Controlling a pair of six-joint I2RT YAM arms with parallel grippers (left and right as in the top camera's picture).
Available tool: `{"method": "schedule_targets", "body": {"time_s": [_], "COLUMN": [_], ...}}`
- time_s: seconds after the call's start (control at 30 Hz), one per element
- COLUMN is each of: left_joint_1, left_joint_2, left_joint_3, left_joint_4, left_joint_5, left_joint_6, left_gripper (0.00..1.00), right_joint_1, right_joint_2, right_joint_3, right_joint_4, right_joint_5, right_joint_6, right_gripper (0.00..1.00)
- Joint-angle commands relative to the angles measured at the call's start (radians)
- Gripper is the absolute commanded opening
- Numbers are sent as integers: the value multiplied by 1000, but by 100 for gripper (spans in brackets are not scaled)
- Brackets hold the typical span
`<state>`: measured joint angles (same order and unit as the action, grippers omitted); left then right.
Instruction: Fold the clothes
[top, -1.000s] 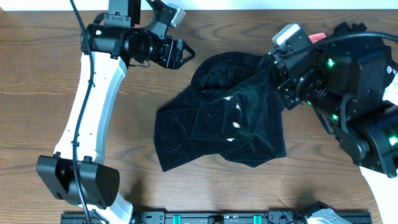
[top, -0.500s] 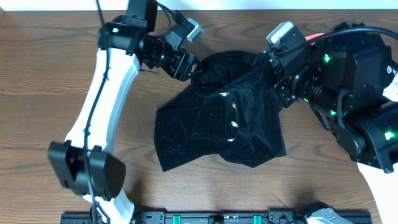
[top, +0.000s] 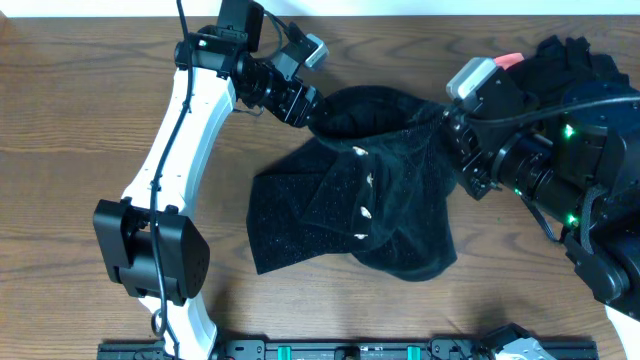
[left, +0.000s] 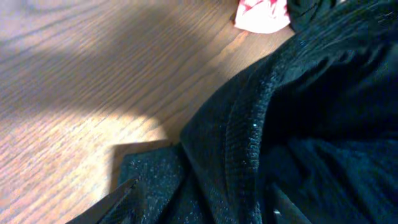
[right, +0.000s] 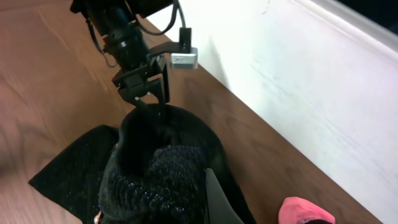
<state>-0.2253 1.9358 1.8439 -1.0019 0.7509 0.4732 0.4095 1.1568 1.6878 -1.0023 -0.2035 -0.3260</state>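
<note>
The clothes (top: 385, 205) are one black fuzzy garment with glittery specks, crumpled at mid-table, with a row of pearly buttons (top: 365, 212) down the middle. My left gripper (top: 310, 112) hovers at the garment's back-left edge. In the left wrist view it is open (left: 202, 213), its dark fingers (left: 118, 204) straddling the ribbed edge (left: 239, 143). My right gripper (top: 453, 138) is shut on the garment's right side and holds that part raised. In the right wrist view bunched fabric (right: 155, 180) covers the jaws, with only one finger (right: 217, 200) showing.
A pink item (top: 508, 60) lies at the back right beside a dark heap (top: 570, 50), and shows too as a pink item (left: 261, 14) in the left wrist view. The white wall (right: 292, 68) borders the table's far edge. A black rail (top: 350, 350) runs along the front edge.
My left arm swung right and down until its open gripper reached the garment's back-left edge. The right gripper shifted slightly toward the front, drawing the fabric with it.
</note>
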Motion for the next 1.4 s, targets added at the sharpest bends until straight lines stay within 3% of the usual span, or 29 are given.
{"method": "schedule_targets", "body": {"time_s": [0.0, 0.1, 0.13, 0.17, 0.2, 0.23, 0.43, 0.73, 0.93, 1.13, 1.37], "left_joint_1": [2, 2, 2, 2, 2, 2, 9, 99, 157, 183, 184], "left_joint_2": [-3, -4, -5, -6, -7, -9, -31, -143, -272, -421, -575], "left_joint_3": [19, 19, 19, 19, 19, 19, 19, 68, 85, 85, 85], "left_joint_4": [11, 18, 18, 17, 16, 16, 11, 11, 32, 126, 185], "left_joint_5": [74, 116, 129, 138, 144, 151, 137, -229, -252, -357, -476], "left_joint_6": [20, 21, 21, 21, 21, 20, 19, -191, -228, -338, -387], "left_gripper": [61, 50, 40, 20, 9, 6, 6, 6, 6, 6, 6], "right_joint_1": [-10, -10, -10, -10, -10, -10, -10, -10, -10, -51, -171], "right_joint_2": [-19, -19, -19, -19, -20, -20, -21, -14, 7, 50, 52], "right_joint_3": [31, 31, 31, 31, 31, 31, 31, 31, 31, 31, 32], "right_joint_4": [8, 3, 3, 3, 3, 3, 3, -3, 16, 166, 388], "right_joint_5": [-26, -26, -25, -25, -25, -25, -25, 23, 86, 214, 229], "right_joint_6": [-5, -4, -5, -5, -5, -5, -5, -6, -31, -96, -93], "right_gripper": [1, 1, 1, 1, 1, 1, 1, 1, 1, 1, 1]}}
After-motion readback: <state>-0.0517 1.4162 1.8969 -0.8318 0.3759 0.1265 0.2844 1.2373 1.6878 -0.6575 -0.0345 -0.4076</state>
